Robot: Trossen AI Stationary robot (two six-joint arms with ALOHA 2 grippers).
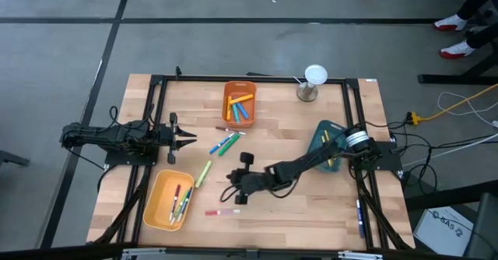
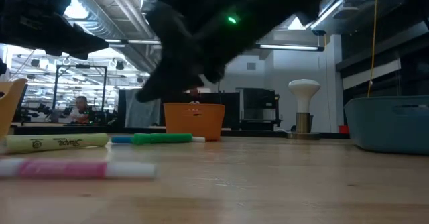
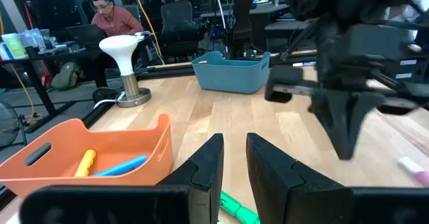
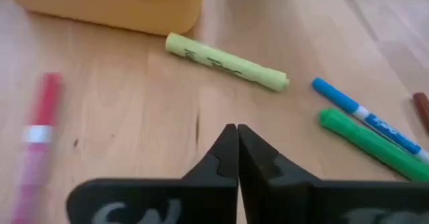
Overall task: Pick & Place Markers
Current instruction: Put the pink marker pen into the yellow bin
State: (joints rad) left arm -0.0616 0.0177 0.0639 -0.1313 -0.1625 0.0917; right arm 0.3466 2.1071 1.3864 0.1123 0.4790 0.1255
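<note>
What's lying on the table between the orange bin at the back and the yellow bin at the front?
In the high view, loose markers lie between the orange bin and the yellow bin: a green and blue pair, then a light green marker nearer the yellow bin.

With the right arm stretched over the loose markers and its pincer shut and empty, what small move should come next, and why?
Probably open the right pincer and lower it over a loose marker. Its fingers are shut with nothing between them, hovering above the table, while the light green marker, pink marker and others lie outside the yellow bin. The left pincer waits at the table's left.
</note>
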